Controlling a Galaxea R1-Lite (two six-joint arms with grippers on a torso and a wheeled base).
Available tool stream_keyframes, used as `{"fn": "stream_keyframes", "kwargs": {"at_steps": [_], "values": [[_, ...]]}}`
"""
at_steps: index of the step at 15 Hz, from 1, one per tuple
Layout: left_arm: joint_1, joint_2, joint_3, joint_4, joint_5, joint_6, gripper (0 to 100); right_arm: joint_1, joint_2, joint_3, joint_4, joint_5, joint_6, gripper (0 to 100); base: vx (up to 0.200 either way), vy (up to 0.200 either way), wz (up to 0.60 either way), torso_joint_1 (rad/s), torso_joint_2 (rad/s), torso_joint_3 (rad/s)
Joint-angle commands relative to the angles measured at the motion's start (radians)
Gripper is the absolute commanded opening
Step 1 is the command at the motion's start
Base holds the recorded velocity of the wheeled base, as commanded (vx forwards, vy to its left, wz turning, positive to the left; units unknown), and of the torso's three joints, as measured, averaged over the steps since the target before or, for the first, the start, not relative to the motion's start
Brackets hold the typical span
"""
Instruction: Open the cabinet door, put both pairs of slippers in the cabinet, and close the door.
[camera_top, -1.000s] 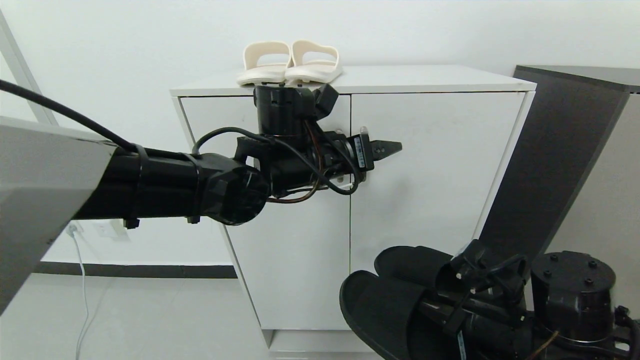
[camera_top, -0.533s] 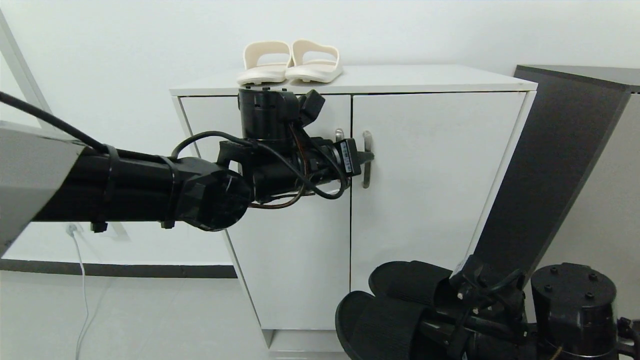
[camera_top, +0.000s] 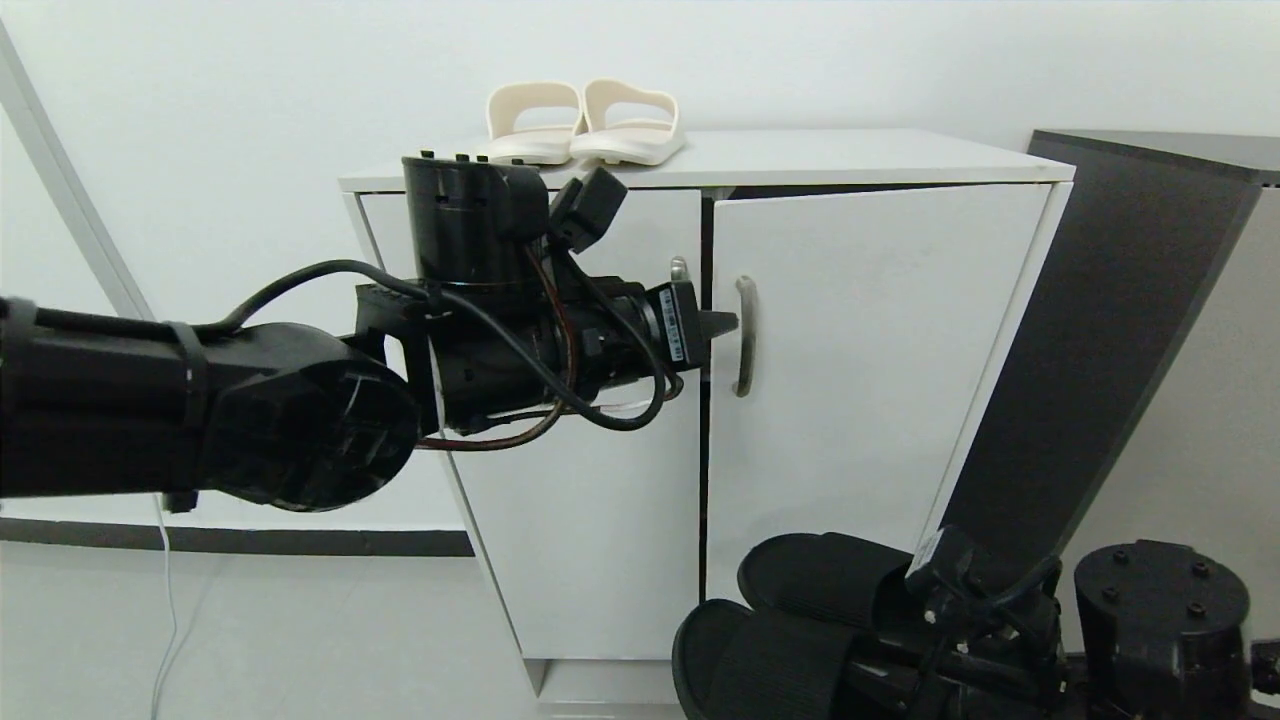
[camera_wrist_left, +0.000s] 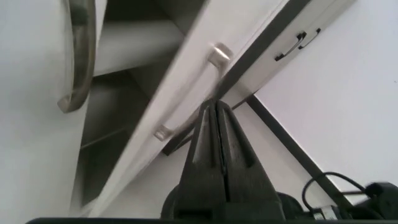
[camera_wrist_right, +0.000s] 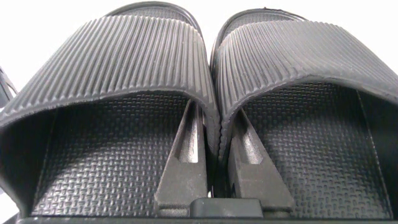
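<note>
Looking at the cabinet's right door (camera_top: 880, 380), I see it just ajar, with a dark gap along its top and inner edge. Its handle (camera_top: 743, 335) runs upright. My left end effector (camera_top: 722, 324) sits just beside it on the side away from the hinges, fingers pressed together on nothing, tip pointing across at the bar. I can't tell whether the tip touches the handle or hooks behind it.

I judge the door hinges on its right, so the swing must come outward and to the right, and the left arm is the one placed for it. The black slippers (camera_top: 790, 600) hang low in front of that door. The right end effector (camera_wrist_right: 214, 124) has one finger inside each and clamps their inner walls together. They look to lie in the door's arc, so I'd mind that.

The cream slippers (camera_top: 580, 125) sit side by side on the cabinet top (camera_top: 850, 155), above the closed left door (camera_top: 580, 520). A dark grey unit (camera_top: 1090, 350) stands against the cabinet's right side.
</note>
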Motion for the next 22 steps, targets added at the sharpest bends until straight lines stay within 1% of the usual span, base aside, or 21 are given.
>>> {"fn": "stream_keyframes", "kwargs": {"at_steps": [1, 3, 5, 9, 14, 18, 19, 20, 22], "values": [[-0.002, -0.050, 0.028, 0.001, 0.000, 0.000, 0, 0.002, -0.005, 0.002, 0.000, 0.002, -0.001, 0, 0.000, 0.000, 0.00, 0.000, 0.00, 0.000], [0.004, -0.049, 0.030, 0.000, 0.002, 0.000, 0, 0.004, -0.008, 0.005, 0.000, 0.002, -0.001, 0, 0.000, 0.000, 0.00, 0.000, 0.00, 0.000], [0.027, -0.033, 0.021, -0.002, 0.000, 0.000, 0, 0.004, -0.013, 0.007, 0.000, 0.002, -0.003, 0, 0.000, 0.000, 0.00, 0.000, 0.00, 0.000], [0.071, 0.019, -0.018, -0.004, -0.006, -0.001, 0, 0.005, -0.015, 0.007, 0.000, 0.002, -0.010, 0, 0.000, 0.000, 0.00, 0.000, 0.00, 0.000], [0.096, 0.083, -0.085, -0.004, -0.006, -0.006, 0, 0.005, -0.013, 0.008, 0.000, 0.002, -0.016, 0, 0.000, 0.000, 0.00, 0.000, 0.00, 0.000], [0.100, 0.165, -0.185, -0.002, -0.004, -0.017, 0, 0.005, -0.008, 0.005, 0.000, 0.001, -0.016, 0, 0.000, 0.000, 0.00, 0.000, 0.00, 0.000], [0.100, 0.194, -0.226, 0.000, -0.003, -0.032, 0, 0.005, -0.008, 0.007, 0.000, 0.001, -0.016, 0, 0.000, 0.000, 0.00, 0.000, 0.00, 0.000], [0.100, 0.203, -0.242, 0.000, -0.001, -0.049, 0, 0.007, -0.008, 0.007, 0.000, 0.001, -0.016, 0, 0.000, 0.000, 0.00, 0.000, 0.00, 0.000], [0.099, 0.204, -0.240, 0.001, -0.001, -0.052, 0, 0.008, -0.008, 0.005, 0.000, 0.001, -0.016, 0, 0.000, 0.000, 0.00, 0.000, 0.00, 0.000]]}}
